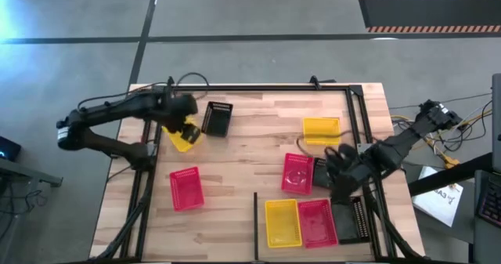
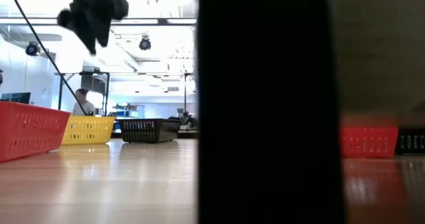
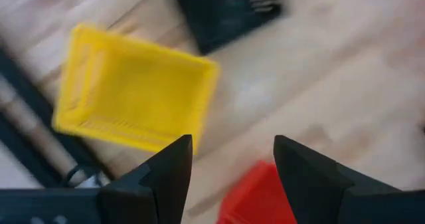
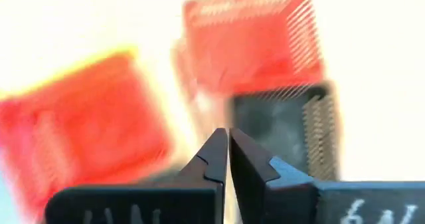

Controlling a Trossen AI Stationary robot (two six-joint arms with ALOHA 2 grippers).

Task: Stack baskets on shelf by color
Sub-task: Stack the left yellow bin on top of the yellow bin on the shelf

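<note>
The left tool [image 3: 232,167] hangs part open above a yellow basket [image 1: 183,136] beside a black basket [image 1: 217,118] on the table [image 1: 243,166]. The right tool [image 4: 228,154] is pressed together over a black basket [image 4: 282,127].

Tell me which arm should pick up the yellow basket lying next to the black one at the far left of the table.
Left. The left hand hangs open right over that yellow basket, while the right hand is shut, far across the table near the pink-red basket.
</note>
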